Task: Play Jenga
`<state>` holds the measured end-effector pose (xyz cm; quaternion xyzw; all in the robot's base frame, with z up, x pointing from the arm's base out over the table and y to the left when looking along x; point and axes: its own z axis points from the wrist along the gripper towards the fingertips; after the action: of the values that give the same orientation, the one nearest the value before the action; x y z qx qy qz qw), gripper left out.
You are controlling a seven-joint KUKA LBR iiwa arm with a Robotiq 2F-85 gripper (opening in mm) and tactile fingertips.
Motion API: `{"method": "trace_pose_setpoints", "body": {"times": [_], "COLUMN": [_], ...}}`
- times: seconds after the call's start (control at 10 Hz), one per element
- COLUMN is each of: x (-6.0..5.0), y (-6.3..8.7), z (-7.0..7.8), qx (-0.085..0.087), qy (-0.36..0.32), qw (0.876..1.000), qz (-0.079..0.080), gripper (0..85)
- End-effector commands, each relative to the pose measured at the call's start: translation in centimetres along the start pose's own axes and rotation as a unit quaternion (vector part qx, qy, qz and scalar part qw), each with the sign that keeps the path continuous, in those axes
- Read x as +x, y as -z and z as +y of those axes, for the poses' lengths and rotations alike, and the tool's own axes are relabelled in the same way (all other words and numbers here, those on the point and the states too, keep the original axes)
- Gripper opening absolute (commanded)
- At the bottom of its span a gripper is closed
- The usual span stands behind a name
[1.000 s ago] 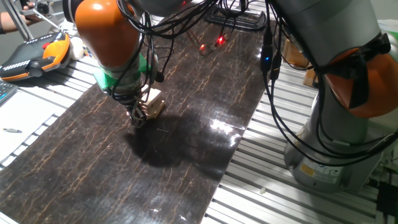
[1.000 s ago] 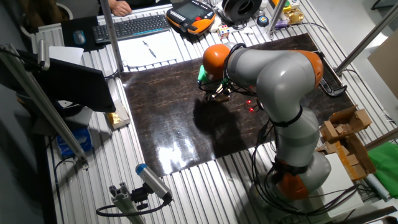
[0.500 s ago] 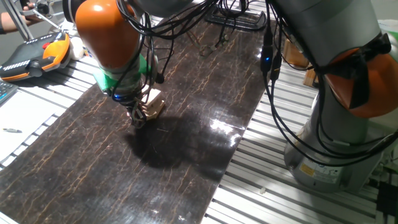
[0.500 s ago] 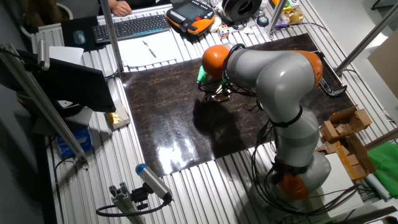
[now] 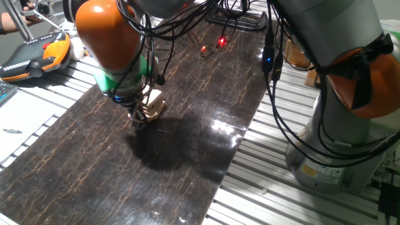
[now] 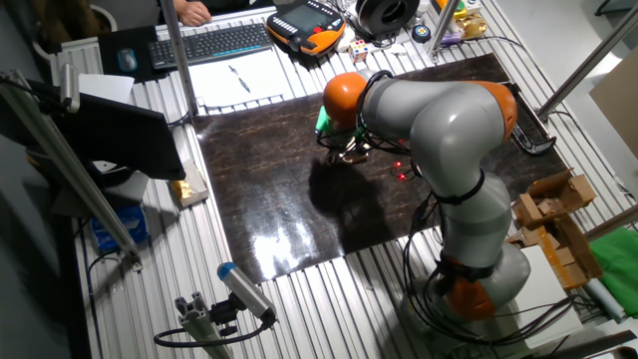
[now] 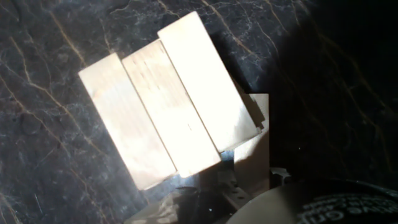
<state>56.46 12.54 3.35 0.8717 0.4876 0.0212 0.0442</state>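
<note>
One fixed view: I see the arm (image 5: 109,37) bent low over the dark marbled bench (image 5: 187,150), with its orange joint high at the left.
Tool, this view: the tool (image 5: 139,117) is down at the bench surface, just beside the Jenga (image 5: 153,103); I cannot tell if the fingers are apart or together, they are dark and small here.
Jenga, this view: the pale stack stands on the bench in the left half of the dark mat, partly covered by the tool and the cables (image 5: 153,59).
Background, this view: an orange and black pendant (image 5: 34,55) lies on the slatted metal at the far left.

The other fixed view: the arm (image 6: 439,110) reaches from its base (image 6: 478,279) across the bench (image 6: 269,209).
Jenga, this view: I see only a small pale spot under the orange joint, the Jenga (image 6: 351,153), near the far side of the mat.
Tool, this view: the fingers show small and dark under the wrist, around a pale piece of the Jenga.
Around, this view: a keyboard (image 6: 212,42) and a sheet of paper (image 6: 239,78) lie beyond the mat.

Hand view: I look straight down on the Jenga (image 7: 168,99).
Top layer: three pale blocks lie side by side, touching, set diagonal in the picture.
Lower layer: a block end (image 7: 256,146) shows out at the lower right, turned crosswise to the top ones.
Tool, hand view: a dark part of it shows at the bottom edge; I cannot tell if it is open or closed.
</note>
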Motion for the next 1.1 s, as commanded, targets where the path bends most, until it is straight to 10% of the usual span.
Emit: {"method": "trace_pose_setpoints", "body": {"times": [0.0, 1.0], "x": [0.02, 0.35], "y": [0.0, 0.12], "z": [-0.05, -0.81], "qx": [0.0, 0.001], "qy": [-0.001, -0.021], "qw": [1.0, 1.0], "qz": [-0.001, -0.003], "gripper": [32.0, 32.3]}}
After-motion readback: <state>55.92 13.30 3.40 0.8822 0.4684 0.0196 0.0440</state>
